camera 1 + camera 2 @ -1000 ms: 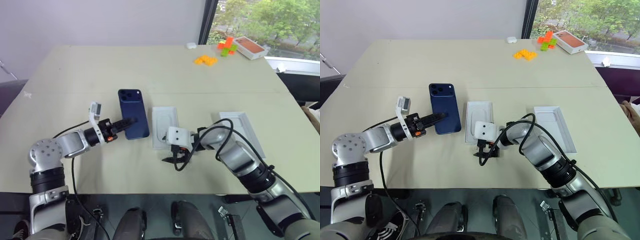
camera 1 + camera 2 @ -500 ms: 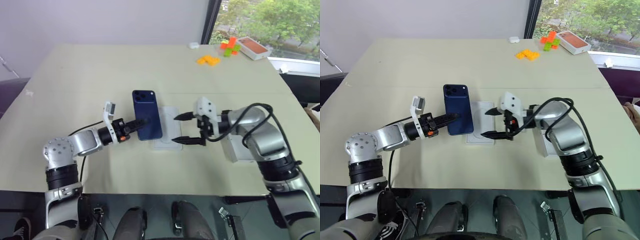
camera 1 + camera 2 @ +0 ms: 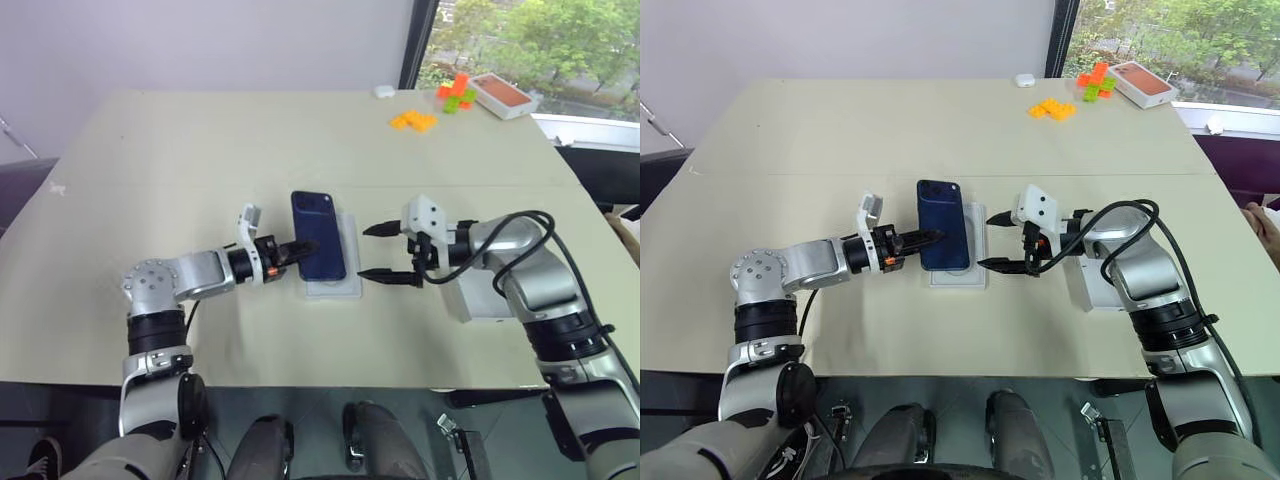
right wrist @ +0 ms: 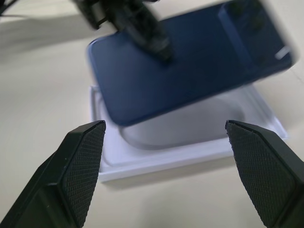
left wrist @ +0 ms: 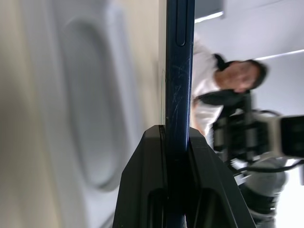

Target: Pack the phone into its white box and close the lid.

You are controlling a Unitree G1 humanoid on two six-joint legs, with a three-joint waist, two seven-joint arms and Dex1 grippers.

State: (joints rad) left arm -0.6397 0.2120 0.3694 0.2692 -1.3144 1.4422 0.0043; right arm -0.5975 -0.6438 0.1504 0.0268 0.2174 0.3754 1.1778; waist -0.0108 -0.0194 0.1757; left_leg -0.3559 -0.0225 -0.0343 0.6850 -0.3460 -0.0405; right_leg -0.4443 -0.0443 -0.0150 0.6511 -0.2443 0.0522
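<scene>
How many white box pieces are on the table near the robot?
2. One white tray with an oval recess lies in the middle, under the phone held by the left hand. Another white piece lies behind the right arm, partly hidden, so more could be covered.

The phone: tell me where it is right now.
In the left eye view the phone is at table centre, pinched in the left claw, over a white tray, with the open right claw beside it.

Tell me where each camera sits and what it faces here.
Head stereo pair: looks forward and down on the table; both arms show.
Left wrist: looks along the left end effector, shut on the phone.
Right wrist: looks between the open right end effector fingers at the phone above the white tray.
Shared: the phone.
</scene>
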